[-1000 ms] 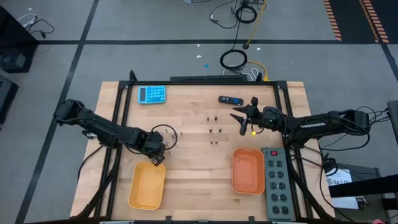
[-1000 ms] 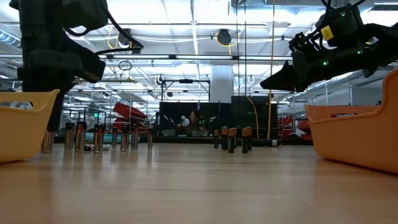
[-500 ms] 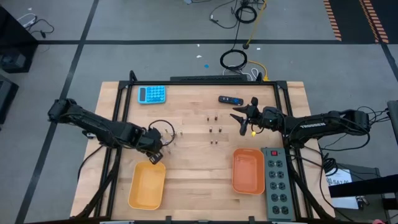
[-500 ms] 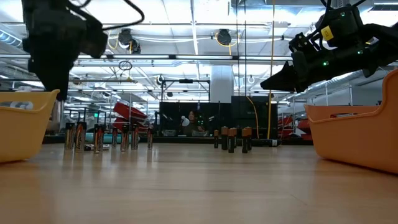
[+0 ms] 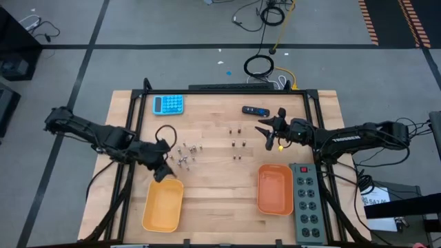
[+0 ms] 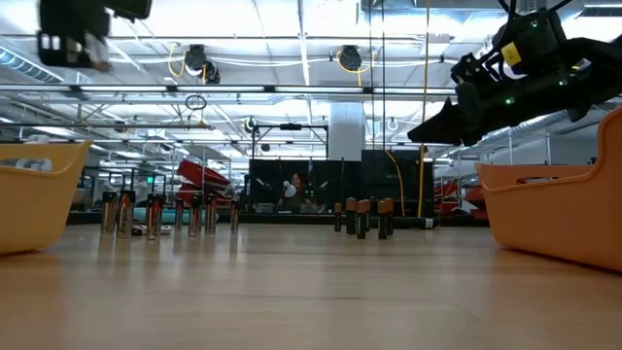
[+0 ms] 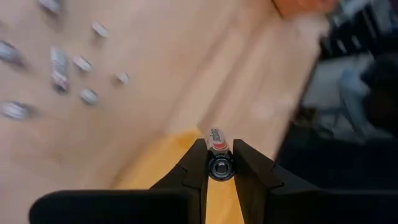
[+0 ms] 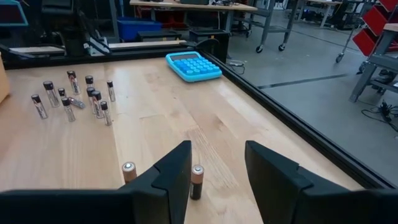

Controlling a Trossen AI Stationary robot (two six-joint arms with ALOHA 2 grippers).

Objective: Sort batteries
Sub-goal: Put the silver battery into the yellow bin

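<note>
Larger silvery batteries (image 5: 185,155) stand on end in a loose cluster, also seen in the low view as batteries (image 6: 155,214). Smaller dark batteries (image 5: 238,142) stand in a group mid-table; two of them (image 8: 196,180) show just in front of the right fingers. My left gripper (image 5: 162,171) hangs over the far rim of the yellow tray (image 5: 163,205), shut on one battery (image 7: 219,152). My right gripper (image 5: 265,131) is open, raised above the table right of the small group. The orange tray (image 5: 275,189) lies near it. My left gripper pinches one battery (image 7: 216,138) between its two fingers (image 7: 194,163), which come from above. The battery is lifted clear, seen end-on, lying along the fingers. It hangs over the yellow tray's rim (image 7: 163,155).
A blue calculator (image 5: 168,104) lies at the far left, a black gadget with a blue end (image 5: 253,110) at the far middle. A grey power strip (image 5: 309,203) sits right of the orange tray. Bare wood lies between the two trays.
My left gripper has risen well above the table and shifted a little toward the table's left edge, carrying a battery up from beside the yellow tray. The silvery cluster that the arm covered now shows. The right arm has kept still.
</note>
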